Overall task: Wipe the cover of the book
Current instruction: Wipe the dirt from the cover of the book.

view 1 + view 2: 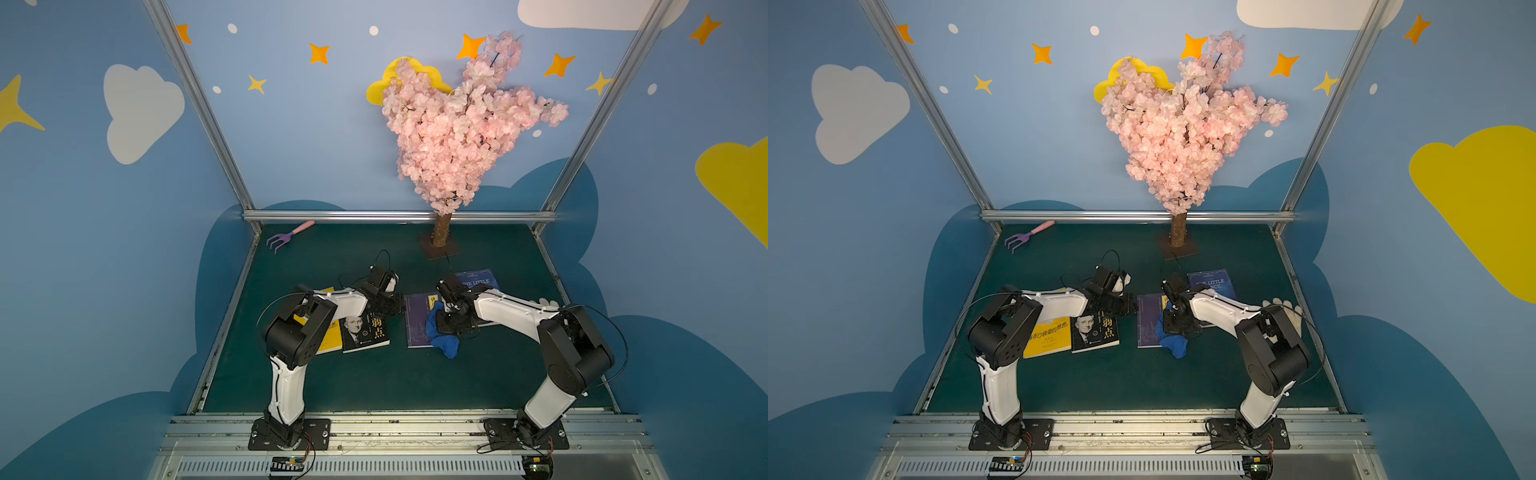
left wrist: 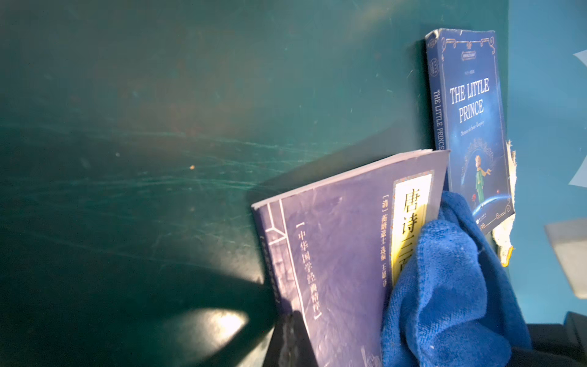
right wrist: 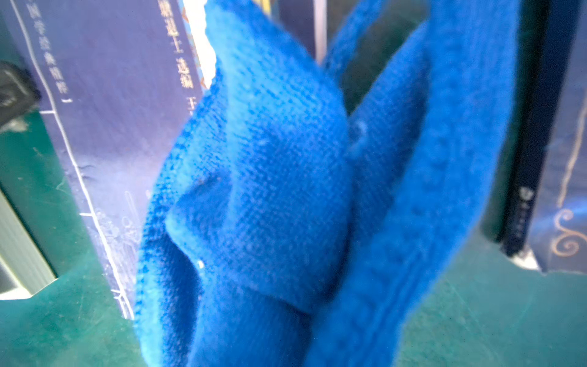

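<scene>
– The right end effector [image 1: 444,328]: what has it got?

– A blue cloth [image 1: 441,338]. Its jaws are clamped tight on the bunched fabric, which hangs down from them onto the purple book [image 1: 417,320]. In the right wrist view the cloth fills nearly the whole picture, so the fingers themselves are hidden.

– And where does the book lie?

– Flat on the green tabletop [image 1: 374,374], cover up, about midway between the two arms. The cloth sits on the side of the cover toward the right arm and spills over the book's near edge onto the tabletop.

– The left end effector [image 1: 400,308]?

– Jaws together with nothing between them. Its tip rests at the book's edge on the side toward the left arm. The left wrist view shows a dark fingertip [image 2: 290,340] touching that edge, with the cloth heaped on the cover beyond it.

– What else is around?

– The Little Prince book [image 1: 478,279] lies to the right of the purple one, partly under the right arm. A black book [image 1: 365,332] with a portrait and a yellow book [image 1: 330,338] lie side by side, touching, under the left arm. A toy rake [image 1: 286,237] lies in the far left corner, and a blossom tree [image 1: 457,124] stands at the back edge.
</scene>
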Available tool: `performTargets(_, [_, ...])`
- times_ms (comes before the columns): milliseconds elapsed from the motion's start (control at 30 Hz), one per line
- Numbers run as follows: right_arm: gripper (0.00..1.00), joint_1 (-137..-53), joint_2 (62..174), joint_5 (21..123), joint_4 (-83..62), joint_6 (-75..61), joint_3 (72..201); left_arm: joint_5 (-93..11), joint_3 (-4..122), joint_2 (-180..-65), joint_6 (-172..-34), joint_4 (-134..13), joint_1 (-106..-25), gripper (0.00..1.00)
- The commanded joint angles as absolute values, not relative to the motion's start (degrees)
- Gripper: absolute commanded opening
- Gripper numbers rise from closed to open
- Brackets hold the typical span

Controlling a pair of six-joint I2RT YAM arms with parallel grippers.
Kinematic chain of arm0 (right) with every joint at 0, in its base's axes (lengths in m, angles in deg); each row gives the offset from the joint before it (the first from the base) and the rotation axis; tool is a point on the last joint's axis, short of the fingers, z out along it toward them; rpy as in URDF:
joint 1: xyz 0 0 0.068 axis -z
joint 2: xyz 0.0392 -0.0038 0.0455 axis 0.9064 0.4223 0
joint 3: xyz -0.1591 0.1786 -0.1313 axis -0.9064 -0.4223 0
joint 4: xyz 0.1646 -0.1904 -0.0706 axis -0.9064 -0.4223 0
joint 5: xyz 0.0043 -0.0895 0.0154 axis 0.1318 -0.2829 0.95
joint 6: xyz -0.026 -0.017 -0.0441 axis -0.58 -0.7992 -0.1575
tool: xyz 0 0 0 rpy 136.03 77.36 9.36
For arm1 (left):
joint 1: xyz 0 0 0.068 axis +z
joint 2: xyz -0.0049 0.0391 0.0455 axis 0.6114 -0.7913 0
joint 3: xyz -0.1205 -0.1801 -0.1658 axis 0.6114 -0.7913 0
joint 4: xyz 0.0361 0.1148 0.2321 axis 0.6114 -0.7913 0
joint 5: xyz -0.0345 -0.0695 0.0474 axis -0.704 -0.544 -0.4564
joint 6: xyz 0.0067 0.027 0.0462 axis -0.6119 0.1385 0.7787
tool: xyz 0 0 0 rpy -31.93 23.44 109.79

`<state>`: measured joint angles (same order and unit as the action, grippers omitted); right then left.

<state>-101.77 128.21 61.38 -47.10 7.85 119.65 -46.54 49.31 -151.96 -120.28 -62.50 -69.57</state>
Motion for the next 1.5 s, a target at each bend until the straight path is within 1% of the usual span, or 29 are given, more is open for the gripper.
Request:
performTargets(0, [0.00,-106.61,134.08,63.51,-49.29,10.15,121.66,-45.59,48.65,-154.35,-119.36,-66.41,-69.95,0.06])
performTargets(100, [0.00,-109.51,140.04,61.38,-52.12,10.29,127.21,-45.56,48.52,-153.93,-119.25,-66.43,-69.95,0.06])
performTargets(200, [0.00,-109.07,141.70,59.57,-54.06,9.65,129.02,-45.03,48.41,-153.45,-118.92,-66.66,-69.95,0.06])
performTargets(567, [0.00,-96.76,131.92,56.30,-54.20,4.06,120.33,-44.32,48.50,-153.25,-118.45,-67.14,-69.95,0.06])
performTargets(767, [0.00,-97.03,131.79,50.00,-55.48,0.27,123.13,-44.08,48.78,-153.37,-118.01,-67.58,-69.91,0.06])
performTargets(900, [0.00,-99.82,125.51,42.76,-50.80,-3.03,121.24,-42.73,49.48,-153.60,-116.39,-69.26,-69.91,0.07])
performTargets(1000, [0.00,-101.96,119.82,36.24,-45.05,-3.45,117.13,-39.35,49.85,-153.34,-115.02,-70.45,-70.05,0.10])
performTargets(1133, [0.00,-102.55,114.41,32.73,-39.15,-1.51,110.80,-37.31,50.01,-152.22,-113.75,-71.49,-70.04,0.18])
performTargets(1267, [0.00,-102.22,111.68,28.04,-40.61,1.89,109.32,-33.66,50.88,-150.93,-112.88,-72.74,-70.54,0.27])
performTargets(1400, [0.00,-101.02,112.34,23.43,-44.92,4.74,111.55,-27.76,56.20,-148.94,-112.49,-78.74,-72.71,0.30])
performTargets(1467, [0.00,-100.44,112.42,22.95,-45.98,5.83,111.96,-25.94,58.17,-147.45,-113.50,-79.70,-74.62,0.32])
